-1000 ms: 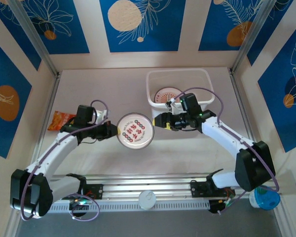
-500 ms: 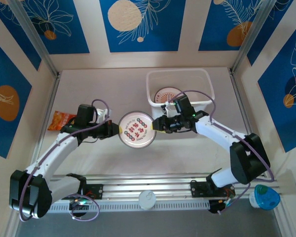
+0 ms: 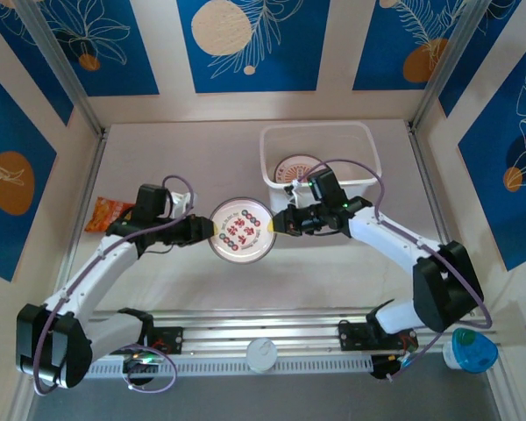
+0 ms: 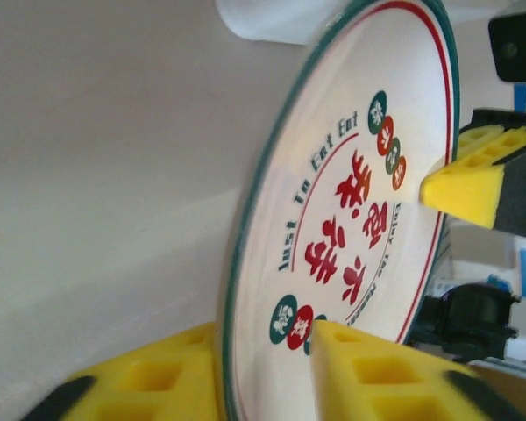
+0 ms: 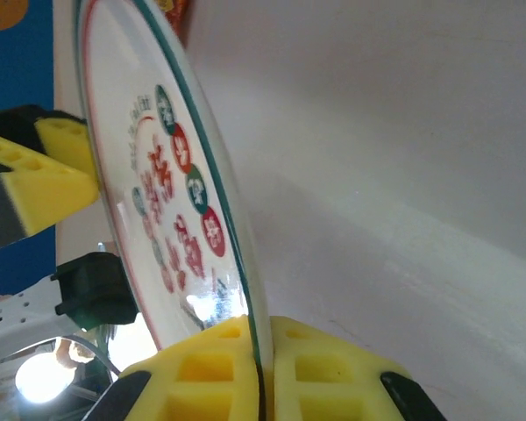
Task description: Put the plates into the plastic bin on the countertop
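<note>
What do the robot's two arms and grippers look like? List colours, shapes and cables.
Both arms have white tubular links with black joint housings: the left arm and right arm. A thin purple cable loops along each. The left gripper and right gripper are black, with yellow wedge-shaped fingers moulded with square pockets.

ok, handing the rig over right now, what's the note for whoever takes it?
Left tool: opening at the left rim of the printed plate.
Right tool: shut on the right rim of the same plate. This looks like a mid-handover, with the plate held between the two arms, just left of the plastic bin.
Done: one orange-red printed plate lies in the bin.
Left: the left tool finishes letting go, then the right tool probably carries the held plate into the bin.
Note: the orange snack packet on the countertop beside the left arm is not part of the job.
</note>
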`<state>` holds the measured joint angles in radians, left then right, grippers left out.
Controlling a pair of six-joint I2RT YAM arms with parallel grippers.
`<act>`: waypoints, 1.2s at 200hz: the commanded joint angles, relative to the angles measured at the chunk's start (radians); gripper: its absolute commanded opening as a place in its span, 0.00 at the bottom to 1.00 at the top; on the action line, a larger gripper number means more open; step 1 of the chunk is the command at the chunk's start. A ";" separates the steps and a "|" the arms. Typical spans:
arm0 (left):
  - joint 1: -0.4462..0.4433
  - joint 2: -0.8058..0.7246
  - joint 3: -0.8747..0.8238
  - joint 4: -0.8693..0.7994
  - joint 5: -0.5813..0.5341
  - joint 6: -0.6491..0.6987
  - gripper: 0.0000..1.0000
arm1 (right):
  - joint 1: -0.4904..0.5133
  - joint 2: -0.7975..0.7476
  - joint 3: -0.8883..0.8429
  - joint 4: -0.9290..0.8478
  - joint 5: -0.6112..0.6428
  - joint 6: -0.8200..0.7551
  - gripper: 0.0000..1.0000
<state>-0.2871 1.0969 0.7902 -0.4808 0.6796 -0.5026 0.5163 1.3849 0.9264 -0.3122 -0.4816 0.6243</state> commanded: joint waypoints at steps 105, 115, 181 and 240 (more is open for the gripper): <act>0.084 0.134 0.308 -0.043 -0.024 0.159 0.69 | -0.454 0.130 0.627 -0.388 -0.060 -0.240 0.02; 0.088 0.169 0.315 -0.023 -0.019 0.155 0.70 | -0.489 0.185 0.678 -0.402 -0.067 -0.254 0.02; 0.101 0.339 0.380 -0.003 -0.007 0.157 0.71 | -0.536 0.407 0.771 -0.478 -0.052 -0.339 0.02; 0.108 0.384 0.365 0.004 0.005 0.159 0.71 | -0.524 0.531 0.759 -0.485 -0.028 -0.360 0.02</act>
<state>-0.1898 1.4754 1.1587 -0.4873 0.6552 -0.3637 -0.0151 1.8767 1.6859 -0.7792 -0.4931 0.2939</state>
